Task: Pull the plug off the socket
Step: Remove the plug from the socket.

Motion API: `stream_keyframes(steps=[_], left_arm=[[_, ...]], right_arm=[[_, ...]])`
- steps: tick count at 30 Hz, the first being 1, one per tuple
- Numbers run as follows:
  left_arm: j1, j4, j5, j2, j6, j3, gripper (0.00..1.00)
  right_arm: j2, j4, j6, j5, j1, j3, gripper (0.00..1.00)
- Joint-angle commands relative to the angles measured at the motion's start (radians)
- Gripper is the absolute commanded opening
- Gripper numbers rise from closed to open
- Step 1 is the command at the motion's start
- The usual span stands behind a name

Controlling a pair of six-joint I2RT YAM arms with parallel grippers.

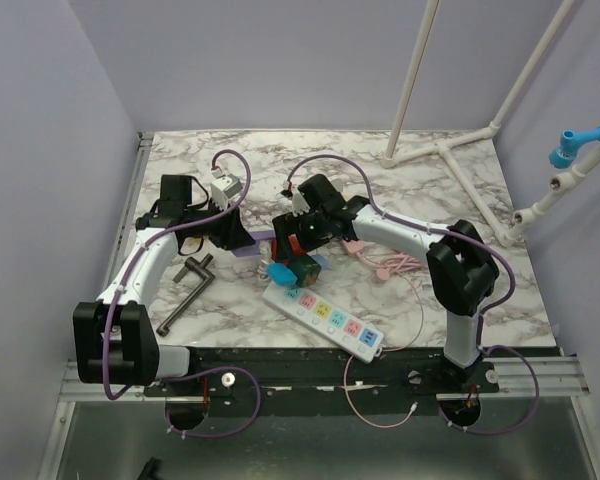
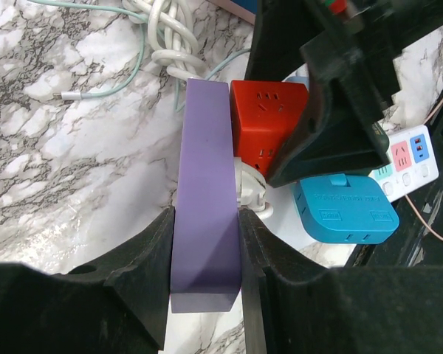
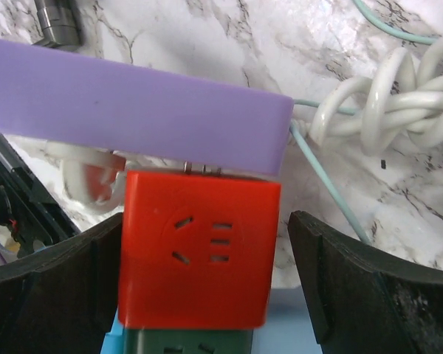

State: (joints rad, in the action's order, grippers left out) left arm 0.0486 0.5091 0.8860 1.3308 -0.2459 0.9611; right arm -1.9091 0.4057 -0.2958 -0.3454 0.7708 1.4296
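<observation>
The left gripper (image 2: 205,230) is clamped on the purple socket strip (image 2: 207,140) on the marble table (image 1: 330,145), while the right gripper (image 3: 203,247) (jaws spread wide) straddles the red plug cube (image 3: 196,214) joined to it.

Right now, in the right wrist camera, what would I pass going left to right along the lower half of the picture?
Black gripper finger → red socket cube → second black gripper finger. The coiled white cable is left out, since it sits above the second finger.
</observation>
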Motion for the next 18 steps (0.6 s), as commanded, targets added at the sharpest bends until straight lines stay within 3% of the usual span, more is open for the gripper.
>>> stream_keyframes(steps=[1,8,14,18], left_arm=[[0.011,-0.055,0.111,-0.058,0.049,0.010,0.00],[0.031,-0.030,0.105,-0.057,0.028,0.003,0.00],[0.075,0.060,0.093,-0.028,-0.052,0.020,0.50],[0.094,0.098,0.087,-0.002,-0.083,0.032,0.60]], right_arm=[[-0.048,0.001,-0.030,-0.058,0.002,0.055,0.90],[-0.028,-0.004,-0.033,-0.015,-0.004,0.077,0.62],[-0.002,0.018,-0.008,0.029,-0.004,0.105,0.44],[0.019,0.018,0.004,0.043,-0.003,0.106,0.42]])
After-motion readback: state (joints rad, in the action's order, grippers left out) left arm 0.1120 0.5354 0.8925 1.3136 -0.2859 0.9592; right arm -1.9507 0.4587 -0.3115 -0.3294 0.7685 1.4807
